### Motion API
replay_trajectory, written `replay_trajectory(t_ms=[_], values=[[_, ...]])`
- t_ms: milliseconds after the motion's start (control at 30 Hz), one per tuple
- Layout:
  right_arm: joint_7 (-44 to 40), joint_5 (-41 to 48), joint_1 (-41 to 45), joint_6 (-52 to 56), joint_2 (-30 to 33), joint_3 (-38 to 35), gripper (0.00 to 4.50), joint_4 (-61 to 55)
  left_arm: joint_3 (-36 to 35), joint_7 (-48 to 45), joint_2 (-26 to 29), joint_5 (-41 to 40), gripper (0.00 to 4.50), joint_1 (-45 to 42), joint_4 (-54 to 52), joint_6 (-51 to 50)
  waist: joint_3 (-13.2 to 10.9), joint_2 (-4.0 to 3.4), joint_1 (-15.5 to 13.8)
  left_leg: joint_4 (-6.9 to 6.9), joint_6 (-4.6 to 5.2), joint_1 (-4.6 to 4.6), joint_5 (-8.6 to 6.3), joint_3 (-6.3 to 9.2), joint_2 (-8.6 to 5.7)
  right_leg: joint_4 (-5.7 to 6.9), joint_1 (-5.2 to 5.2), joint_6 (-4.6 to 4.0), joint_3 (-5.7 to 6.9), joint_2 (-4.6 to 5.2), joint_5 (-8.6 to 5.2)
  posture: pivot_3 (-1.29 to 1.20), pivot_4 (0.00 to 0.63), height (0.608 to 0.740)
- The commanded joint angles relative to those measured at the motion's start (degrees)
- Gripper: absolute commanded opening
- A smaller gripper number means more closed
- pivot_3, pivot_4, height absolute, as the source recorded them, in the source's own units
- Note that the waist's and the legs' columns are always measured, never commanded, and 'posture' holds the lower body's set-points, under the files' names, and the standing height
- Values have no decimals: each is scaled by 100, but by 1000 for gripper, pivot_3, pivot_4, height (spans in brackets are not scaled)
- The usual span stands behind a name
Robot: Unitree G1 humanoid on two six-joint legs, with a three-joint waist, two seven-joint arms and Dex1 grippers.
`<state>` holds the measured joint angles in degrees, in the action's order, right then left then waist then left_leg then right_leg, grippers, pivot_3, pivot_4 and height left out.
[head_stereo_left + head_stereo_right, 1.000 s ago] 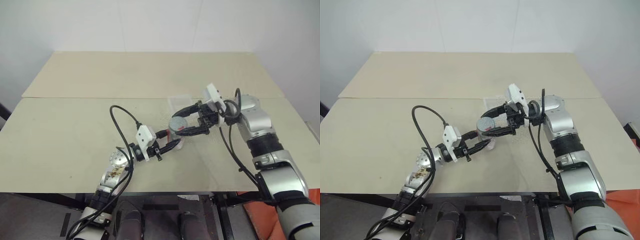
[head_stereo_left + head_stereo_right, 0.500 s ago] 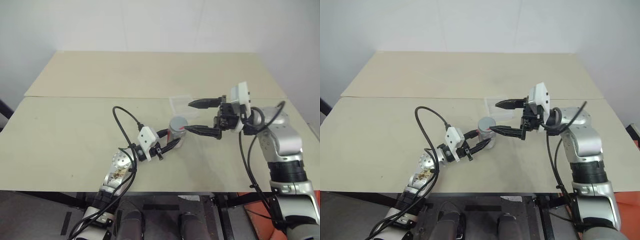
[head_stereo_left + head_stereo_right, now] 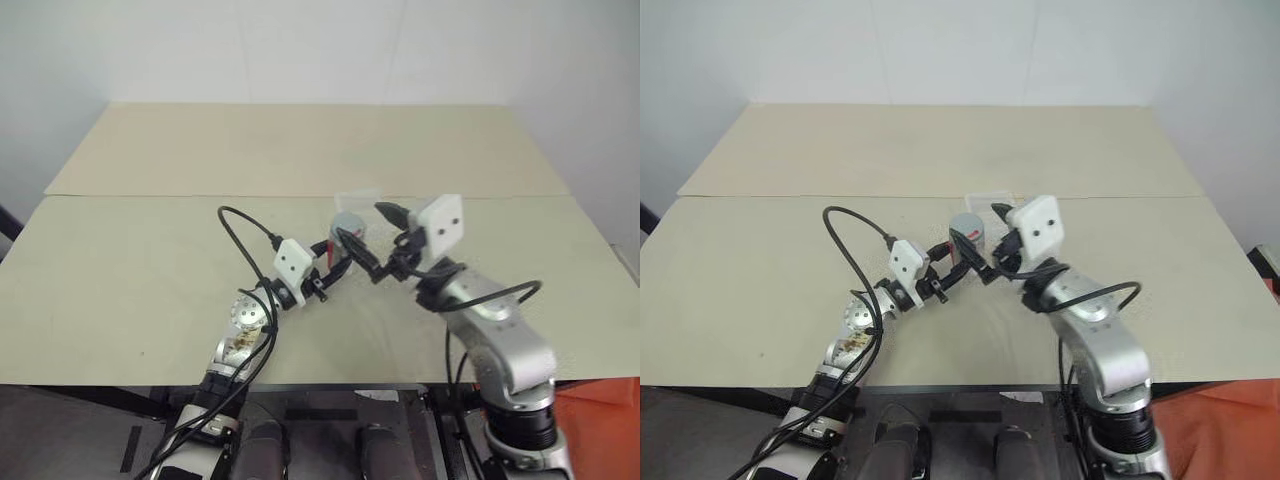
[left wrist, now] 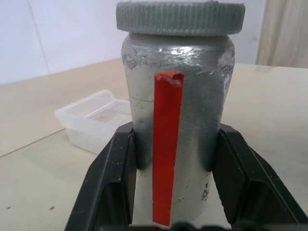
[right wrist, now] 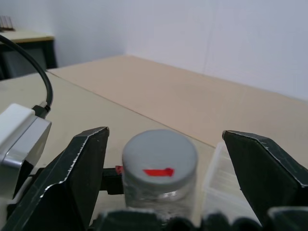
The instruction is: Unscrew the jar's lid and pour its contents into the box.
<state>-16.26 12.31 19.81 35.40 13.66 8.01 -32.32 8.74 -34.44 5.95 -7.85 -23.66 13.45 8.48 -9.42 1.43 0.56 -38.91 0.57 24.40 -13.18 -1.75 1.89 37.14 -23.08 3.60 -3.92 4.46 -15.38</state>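
**Left end effector clamps the jar; right end effector spread wide around the lid**

The jar (image 4: 179,125) stands upright near the middle of the bench (image 3: 150,260), a silvery-grey cylinder with a red vertical band facing the left wrist camera. The left end effector (image 3: 338,262) reaches in from about 8 o'clock of the jar, and its two black fingers (image 4: 111,178) press against the jar's lower body on opposite sides, closed firmly on it.

The lid (image 5: 160,155) sits on top of the jar, grey, flat-topped and ribbed around its edge, with a small red mark on its top face. In the left wrist view it overhangs the jar's shoulder slightly and sits level.

The right end effector (image 3: 372,240) comes in from about 4 o'clock of the jar, its fingers standing wide apart. In the right wrist view one finger (image 5: 72,175) lies to one side of the lid and the other to the opposite side, each with a clear gap to the lid's edge; it has hold of nothing.

The box (image 3: 358,198), a shallow clear plastic tray, rests on the bench just beyond the jar, at roughly 12 o'clock from it. From the left wrist view it lies behind the jar and apart from it; its contents cannot be made out.
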Motion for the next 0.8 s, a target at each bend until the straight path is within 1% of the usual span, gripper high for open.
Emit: replay_trajectory(t_ms=[33, 200, 400, 800], values=[[511, -565, 0, -281, -238, 377, 4447, -128, -41, 26, -15, -33, 1893, -79, -86, 42, 0, 0, 7, 1, 0, 1, 0, 0, -1, -1, -2, 0, 0, 0, 0, 0, 150, 740], [804, -916, 17, -493, -489, 463, 4447, 82, -26, 46, 14, -2, 1893, -65, -116, 39, 0, 0, 8, 0, 0, 1, 0, 0, -2, -2, -1, 0, 0, 0, 0, 0, 150, 740], [828, -1026, 36, -654, -646, 406, 4447, 304, -24, 90, 25, -4, 1893, -24, -190, -15, 0, 0, 17, 1, 0, 1, 0, -1, -1, -3, -1, 0, 1, -1, 0, 0, 150, 740], [698, -1188, 114, -783, -665, 478, 4447, 537, 10, 116, 92, 27, 1893, 5, -253, -35, 0, 0, 19, 1, 0, 1, 0, 0, 0, -2, 0, 0, 1, -1, 0, 0, 150, 740]])
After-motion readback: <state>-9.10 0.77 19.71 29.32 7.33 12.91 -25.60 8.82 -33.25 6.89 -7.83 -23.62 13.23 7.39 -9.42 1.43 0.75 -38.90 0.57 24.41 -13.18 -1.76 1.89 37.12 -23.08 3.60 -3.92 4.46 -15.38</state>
